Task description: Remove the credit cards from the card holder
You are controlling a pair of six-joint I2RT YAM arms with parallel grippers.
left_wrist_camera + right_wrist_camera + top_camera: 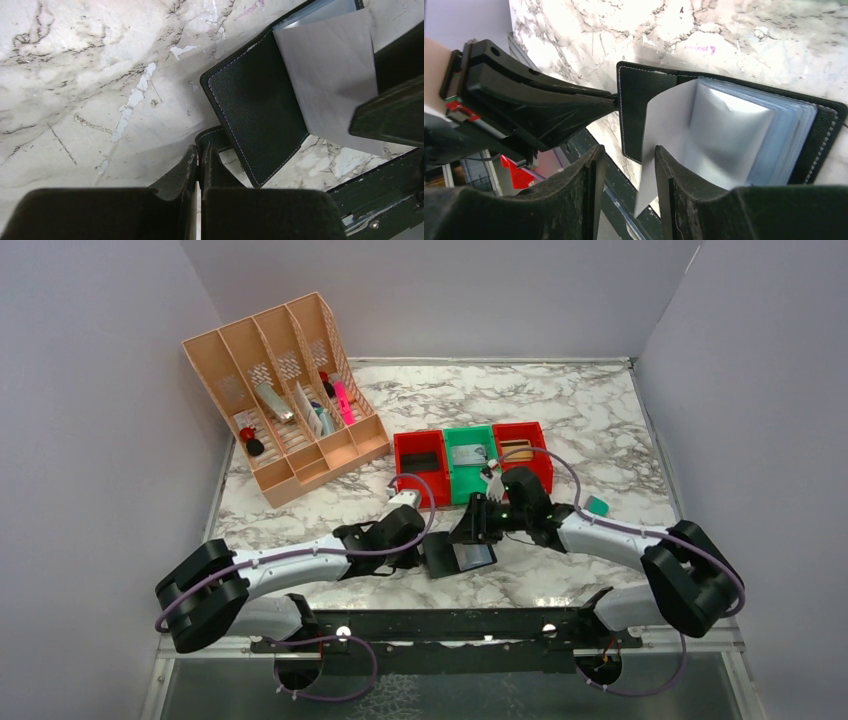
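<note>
The card holder (462,555) lies open near the front edge of the marble table (600,420), with our left gripper (615,100) clamped on its edge and our right gripper (626,170) parted astride a pale leaf (669,130). We should close squarely on that leaf and draw away from the anchor. The marble looks slick to us, and the grey walls (420,290) stand well clear.

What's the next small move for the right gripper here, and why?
Probably close the right gripper on the pale grey leaf standing up from the card holder. Its jaws are open, with the leaf's lower edge in the gap beside one finger, not pinched. The left gripper is shut on the tab, so a pull likely won't drag the holder.
</note>
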